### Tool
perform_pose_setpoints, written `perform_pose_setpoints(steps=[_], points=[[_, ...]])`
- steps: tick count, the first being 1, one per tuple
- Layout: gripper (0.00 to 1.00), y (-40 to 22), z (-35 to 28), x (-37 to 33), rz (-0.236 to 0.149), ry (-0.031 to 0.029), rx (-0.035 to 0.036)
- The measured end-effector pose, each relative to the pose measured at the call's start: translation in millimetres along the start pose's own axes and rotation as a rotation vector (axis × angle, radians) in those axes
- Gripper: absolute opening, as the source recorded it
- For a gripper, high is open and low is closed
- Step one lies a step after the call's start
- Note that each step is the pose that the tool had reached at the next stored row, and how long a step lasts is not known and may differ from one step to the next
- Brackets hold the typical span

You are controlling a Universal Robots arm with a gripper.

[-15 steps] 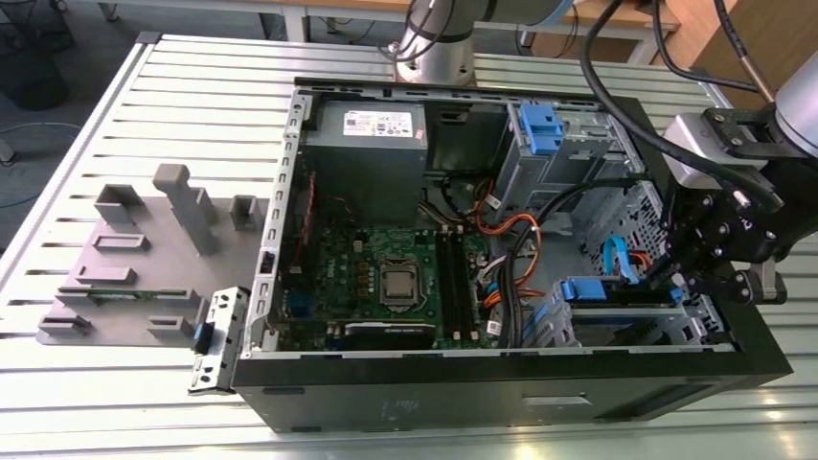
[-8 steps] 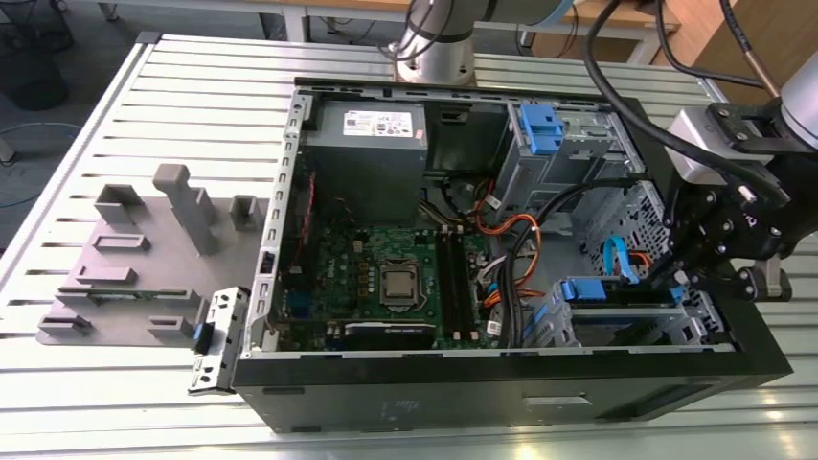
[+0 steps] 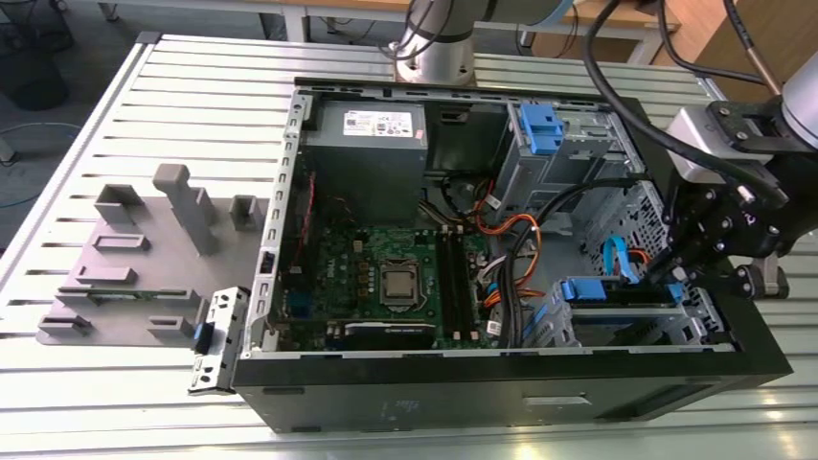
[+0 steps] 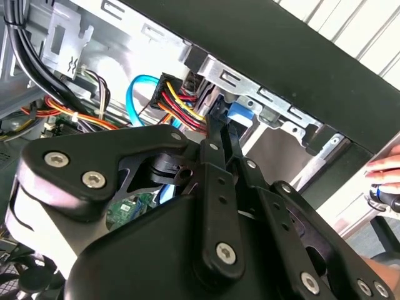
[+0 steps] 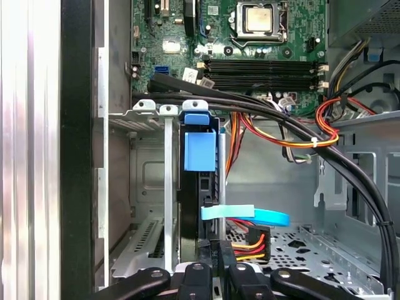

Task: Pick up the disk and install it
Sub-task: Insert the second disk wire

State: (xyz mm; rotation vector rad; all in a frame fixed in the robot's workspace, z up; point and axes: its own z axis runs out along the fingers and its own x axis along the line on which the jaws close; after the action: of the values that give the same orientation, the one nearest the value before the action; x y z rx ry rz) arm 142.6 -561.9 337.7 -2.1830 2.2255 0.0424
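**Disk seated edge-on in the lower bay**

We see the disk [image 5: 199, 150] standing on edge in a metal bay [image 5: 150, 181] of the open case [image 3: 511, 383], blue bracket up. The gripper [image 5: 215, 250] is at its rear end, beside the cable plug [image 5: 250, 240]. We cannot tell how the jaws stand.

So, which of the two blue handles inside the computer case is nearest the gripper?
The lower blue handle, on the bay by the case's front edge, just beside the gripper. The other handle sits far back, near the power supply.
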Motion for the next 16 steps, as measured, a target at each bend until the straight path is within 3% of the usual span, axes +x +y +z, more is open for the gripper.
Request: perform_pose_setpoints(steps=[16], points=[[0.17,5.7,1.3,0.3,0.000,0.0002,0.0008]])
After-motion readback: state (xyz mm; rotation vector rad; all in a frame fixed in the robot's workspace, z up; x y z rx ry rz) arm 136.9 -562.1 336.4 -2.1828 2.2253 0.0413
